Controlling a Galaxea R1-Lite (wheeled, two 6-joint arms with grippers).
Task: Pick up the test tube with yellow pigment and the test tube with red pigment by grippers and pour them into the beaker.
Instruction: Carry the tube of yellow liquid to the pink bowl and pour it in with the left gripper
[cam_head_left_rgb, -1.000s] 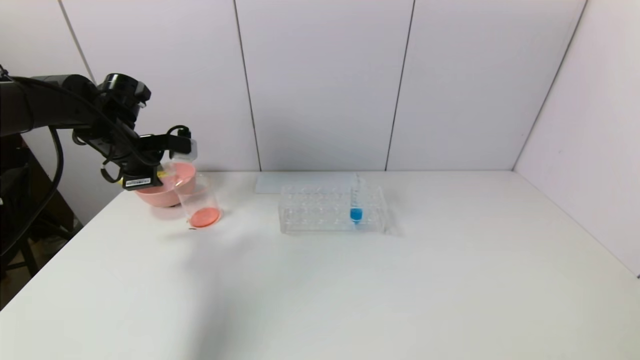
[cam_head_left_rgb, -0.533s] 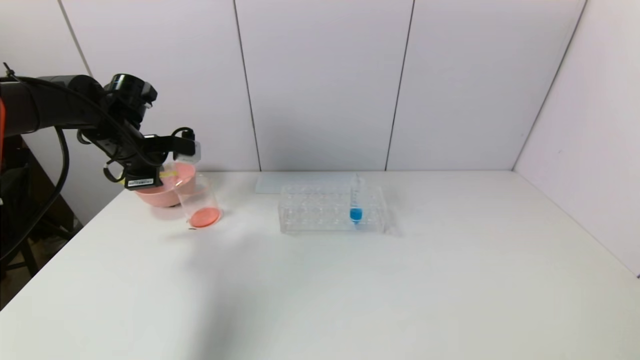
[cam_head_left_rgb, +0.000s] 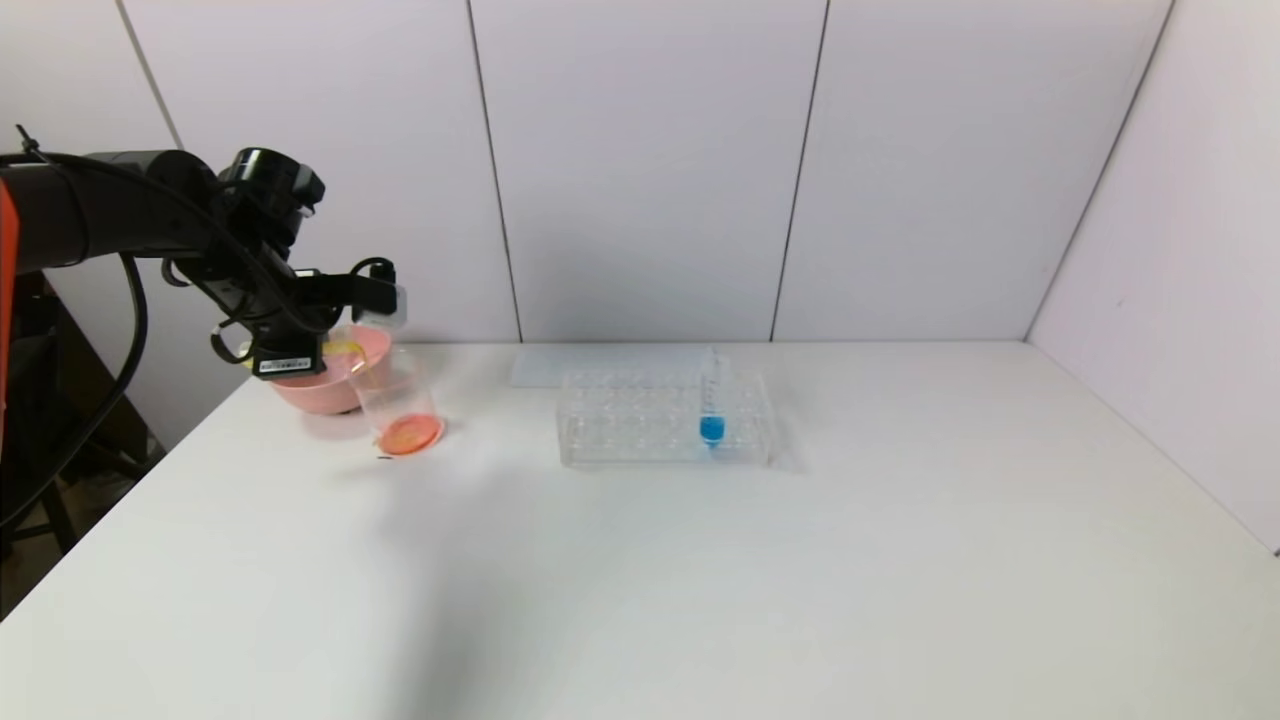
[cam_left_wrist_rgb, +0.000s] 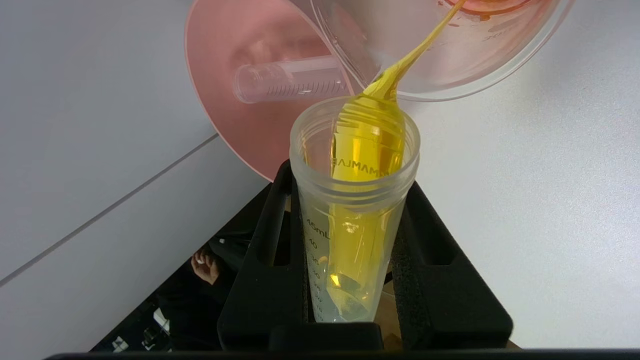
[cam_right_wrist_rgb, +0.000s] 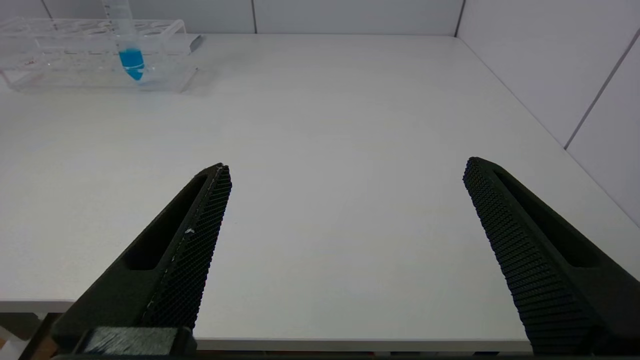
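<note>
Yellow tube (cam_left_wrist_rgb: 357, 200) tipped over the beaker (cam_head_left_rgb: 400, 405)
Left gripper (cam_left_wrist_rgb: 350, 250), clenched on it at the bench's (cam_head_left_rgb: 700, 580) 10 o'clock, keeps its mouth above the rim so pigment streams inside; right gripper (cam_right_wrist_rgb: 345, 225) waits, released.

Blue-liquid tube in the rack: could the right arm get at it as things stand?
Probably yes. The right gripper is open and empty, with bare table between it and the blue tube, which stands alone in the rack.

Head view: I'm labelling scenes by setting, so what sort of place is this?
Probably a mock chemistry bench for robot tests: a bare white table with a clear tube rack, a beaker, and the left gripper pouring a yellow tube.
</note>
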